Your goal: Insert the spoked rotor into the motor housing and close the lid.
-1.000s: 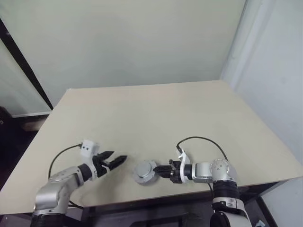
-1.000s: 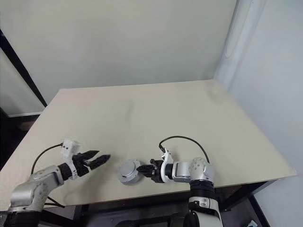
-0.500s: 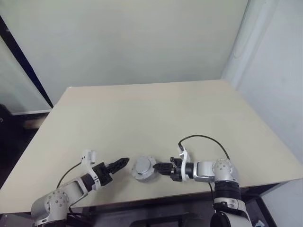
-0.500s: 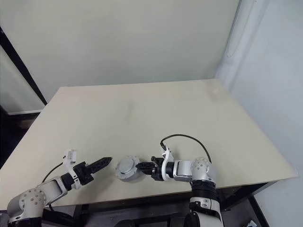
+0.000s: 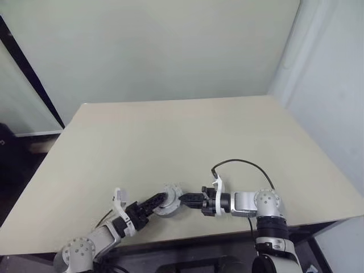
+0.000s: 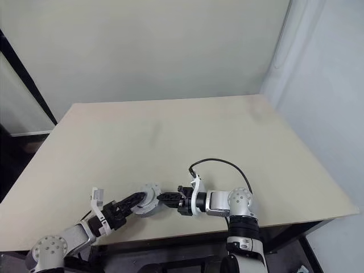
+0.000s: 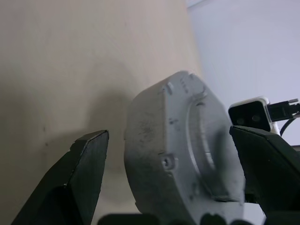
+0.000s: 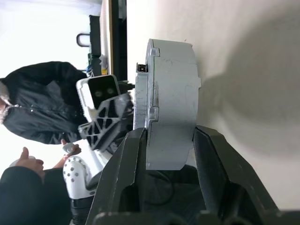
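**A:** Housing [image 5: 169, 203] status? Where is it, referenced to the table [image 5: 187, 142]?

**B:** Near the table's front edge, roughly mid-width, between the two grippers. It looks lifted clear of the tabletop and tipped on edge, though I can't tell for certain that it has no contact with the surface.

**A:** What does it look like?

**B:** Pale grey-silver round shell, short and thick, with a faceted rim and small lugs. One face has a raised round boss and a small screw hole near the rim. The surface is matte, a bit scuffed. Windings can't be seen from these angles, and I can't tell whether a lid is on it.

**A:** Right gripper [image 8: 164, 140]?

**B:** Clamped on the housing. Its two black fingers [image 8: 123, 173] pinch the shell across its thickness, one on each flat face, reaching in from the right side of the table.

**A:** Left gripper [image 7: 168, 173]?

**B:** Released, jaws spread wide. One finger sits on each side of the housing with a visible gap on the tabletop side; it straddles the shell without pinching it.

**A:** Anything else?

**B:** A person in a dark jacket [image 8: 42, 98] stands beyond the table's front edge, hands together.
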Tool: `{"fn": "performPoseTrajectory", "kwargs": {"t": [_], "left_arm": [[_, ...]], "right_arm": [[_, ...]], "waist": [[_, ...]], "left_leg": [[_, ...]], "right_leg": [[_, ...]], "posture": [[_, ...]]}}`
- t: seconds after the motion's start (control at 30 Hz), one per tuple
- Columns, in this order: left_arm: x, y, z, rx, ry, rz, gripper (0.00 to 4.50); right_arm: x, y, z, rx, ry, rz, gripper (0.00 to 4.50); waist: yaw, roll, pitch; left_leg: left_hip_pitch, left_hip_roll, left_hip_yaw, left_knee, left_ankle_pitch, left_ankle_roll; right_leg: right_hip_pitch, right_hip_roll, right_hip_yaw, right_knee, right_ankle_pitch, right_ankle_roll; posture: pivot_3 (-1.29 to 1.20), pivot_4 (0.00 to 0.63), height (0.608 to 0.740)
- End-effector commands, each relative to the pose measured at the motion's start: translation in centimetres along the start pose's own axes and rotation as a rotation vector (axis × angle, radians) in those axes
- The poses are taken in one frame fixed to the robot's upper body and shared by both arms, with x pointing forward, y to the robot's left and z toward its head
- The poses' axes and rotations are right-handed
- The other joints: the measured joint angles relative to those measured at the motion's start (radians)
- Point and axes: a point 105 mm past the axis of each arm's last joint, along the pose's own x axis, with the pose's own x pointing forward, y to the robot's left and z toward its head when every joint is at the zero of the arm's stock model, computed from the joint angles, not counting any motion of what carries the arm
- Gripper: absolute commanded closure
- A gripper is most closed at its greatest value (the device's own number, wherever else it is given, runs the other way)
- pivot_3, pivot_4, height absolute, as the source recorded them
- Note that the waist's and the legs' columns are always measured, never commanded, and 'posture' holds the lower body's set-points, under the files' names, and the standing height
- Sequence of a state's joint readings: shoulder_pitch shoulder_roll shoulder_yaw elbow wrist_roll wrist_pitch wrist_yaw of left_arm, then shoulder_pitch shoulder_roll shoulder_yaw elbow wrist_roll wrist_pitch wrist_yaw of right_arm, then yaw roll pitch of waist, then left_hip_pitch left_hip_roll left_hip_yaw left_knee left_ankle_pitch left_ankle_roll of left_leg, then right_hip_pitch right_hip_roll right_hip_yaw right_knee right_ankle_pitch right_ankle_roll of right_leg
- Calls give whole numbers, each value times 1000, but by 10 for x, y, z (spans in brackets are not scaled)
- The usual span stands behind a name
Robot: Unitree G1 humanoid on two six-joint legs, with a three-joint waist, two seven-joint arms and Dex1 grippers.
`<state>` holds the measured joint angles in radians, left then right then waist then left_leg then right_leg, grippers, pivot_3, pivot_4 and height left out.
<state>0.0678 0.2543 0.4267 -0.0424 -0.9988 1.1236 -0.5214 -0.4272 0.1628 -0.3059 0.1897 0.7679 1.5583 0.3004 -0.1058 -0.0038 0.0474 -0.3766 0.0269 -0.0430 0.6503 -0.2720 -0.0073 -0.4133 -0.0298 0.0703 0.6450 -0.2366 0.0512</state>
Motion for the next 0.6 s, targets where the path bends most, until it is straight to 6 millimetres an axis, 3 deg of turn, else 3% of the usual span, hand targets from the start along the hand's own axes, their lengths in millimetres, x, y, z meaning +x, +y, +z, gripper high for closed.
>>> {"fn": "performPoseTrajectory", "kwargs": {"t": [0.03, 0.2, 0.3, 0.4, 0.47, 0.6], "left_arm": [[6, -7, 0, -9, -8, -51, 0], [9, -12, 0, -34, -14, -100, 0], [9, -17, -2, -64, -4, -143, 566], [8, -20, -4, -90, 7, -174, 1554], [8, -21, -5, -96, 9, -182, 1972], [9, -22, -5, -99, 7, -184, 2119]], "right_arm": [[18, 42, -4, -18, -7, 205, 3258], [17, 42, -3, -15, -11, 200, 3258], [17, 41, -3, -13, -13, 199, 3259], [17, 41, -3, -11, -13, 198, 3260], [16, 41, -3, -26, -18, 196, 3260], [16, 38, -2, -46, -33, 171, 3260]], "waist": [[0, 0, 0], [0, 0, 0], [0, 0, 0], [0, 0, 0], [-1, 0, 0], [0, 0, 0]], "left_leg": [[0, 0, 0, 0, 0, 0], [0, 0, 0, 0, 0, 0], [0, 0, 0, 0, 0, 0], [0, 0, 0, 1, 0, 0], [0, 0, 0, 1, 0, 0], [0, 0, 0, 1, 0, 0]], "right_leg": [[0, 0, 0, 0, 0, 0], [0, 0, 0, 0, 0, 0], [0, 0, 0, 0, 0, 0], [0, 0, 0, 0, 0, 0], [0, 0, 0, 0, 0, 0], [1, 0, 0, 0, 0, 0]], "posture": [[0, 0, 740], [0, 0, 740], [0, 0, 740], [0, 0, 740], [0, 0, 740], [0, 0, 740]]}}
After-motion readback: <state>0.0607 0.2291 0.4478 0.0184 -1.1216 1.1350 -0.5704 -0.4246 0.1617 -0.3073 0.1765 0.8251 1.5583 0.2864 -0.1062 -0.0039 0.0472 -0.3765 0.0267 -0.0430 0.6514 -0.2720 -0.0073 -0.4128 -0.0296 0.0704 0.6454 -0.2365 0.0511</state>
